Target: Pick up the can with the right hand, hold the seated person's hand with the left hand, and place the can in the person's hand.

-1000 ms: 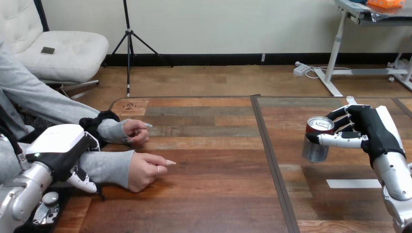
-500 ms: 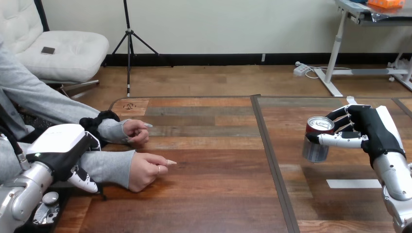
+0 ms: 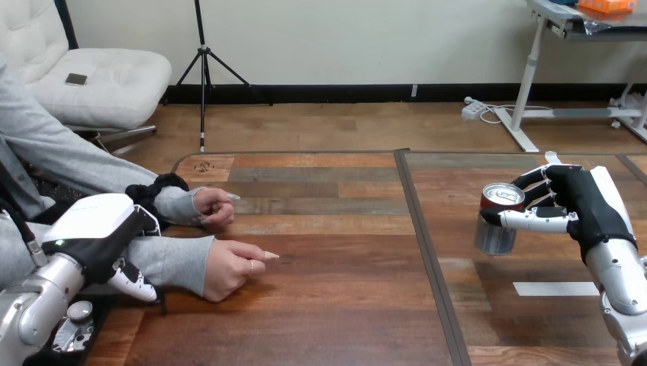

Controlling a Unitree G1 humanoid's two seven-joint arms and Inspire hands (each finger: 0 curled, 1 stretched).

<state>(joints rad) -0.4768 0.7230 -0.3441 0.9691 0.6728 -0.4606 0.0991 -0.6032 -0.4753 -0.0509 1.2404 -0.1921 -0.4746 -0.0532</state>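
Can (image 3: 496,232) — silver body, red upper rim. Table (image 3: 343,305) — brown planks, banded dark and light. Sleeve (image 3: 174,263) grey; tape strip (image 3: 555,288) white.

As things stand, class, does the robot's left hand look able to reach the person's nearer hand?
Probably yes: the left hand is down by that arm's sleeve, with nothing between it and the person's nearer hand.

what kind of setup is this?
Probably an indoor human-robot handover test station: a wooden table, a person's hands resting on it, and the robot's right hand curled round a can.
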